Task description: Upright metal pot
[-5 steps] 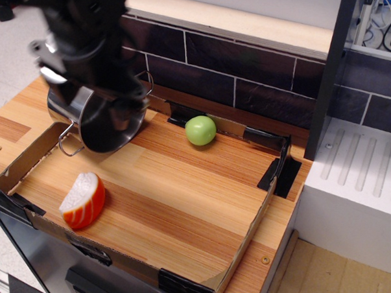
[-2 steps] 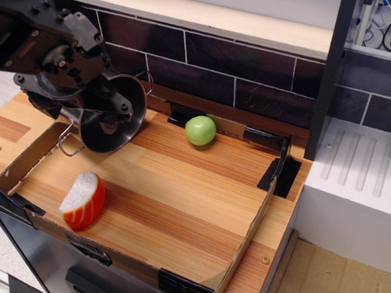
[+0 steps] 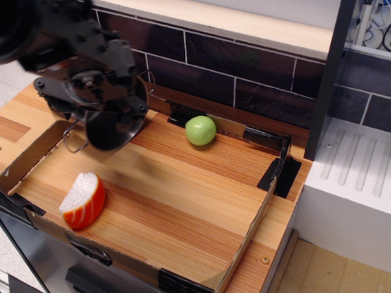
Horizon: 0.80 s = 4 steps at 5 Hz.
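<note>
The metal pot [image 3: 112, 129] lies on its side at the back left of the cardboard tray, its dark opening facing the front right. One wire loop handle [image 3: 72, 143] sticks out at its lower left. The black gripper [image 3: 102, 92] is blurred by motion. It sits over the top of the pot at its rim and hides the pot's upper half. Its fingers cannot be made out, so I cannot tell whether they grip the rim.
A green ball [image 3: 200, 130] lies at the tray's back middle. An orange-and-white wedge [image 3: 83, 200] lies front left. The low cardboard tray wall [image 3: 251, 230] rings the wooden surface. A dark tiled wall [image 3: 244, 66] runs behind, and a white ribbed block [image 3: 353, 185] stands to the right.
The gripper has swung from above and left of the pot down onto its upper rim. The pot stays on its side in about the same spot.
</note>
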Each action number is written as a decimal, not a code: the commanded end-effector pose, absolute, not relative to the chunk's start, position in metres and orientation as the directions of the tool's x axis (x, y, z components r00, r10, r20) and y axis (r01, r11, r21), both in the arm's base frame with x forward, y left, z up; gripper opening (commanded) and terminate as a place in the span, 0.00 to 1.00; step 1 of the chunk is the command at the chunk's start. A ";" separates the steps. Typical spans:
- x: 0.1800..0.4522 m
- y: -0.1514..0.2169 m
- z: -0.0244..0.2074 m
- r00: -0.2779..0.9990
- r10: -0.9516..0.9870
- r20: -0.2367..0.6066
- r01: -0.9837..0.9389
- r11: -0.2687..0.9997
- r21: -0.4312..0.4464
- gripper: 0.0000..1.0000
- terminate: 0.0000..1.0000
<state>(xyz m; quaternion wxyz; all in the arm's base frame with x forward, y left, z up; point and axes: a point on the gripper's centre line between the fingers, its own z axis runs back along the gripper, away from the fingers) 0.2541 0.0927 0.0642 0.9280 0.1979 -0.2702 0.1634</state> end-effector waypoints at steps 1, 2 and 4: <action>0.258 0.098 0.059 0.759 0.231 0.608 -0.500 0.805 0.320 1.00 0.00; 0.258 0.099 0.057 0.724 0.248 0.644 -0.540 0.784 0.305 1.00 0.00; 0.267 0.104 0.055 0.664 0.324 0.674 -0.630 0.728 0.270 1.00 0.00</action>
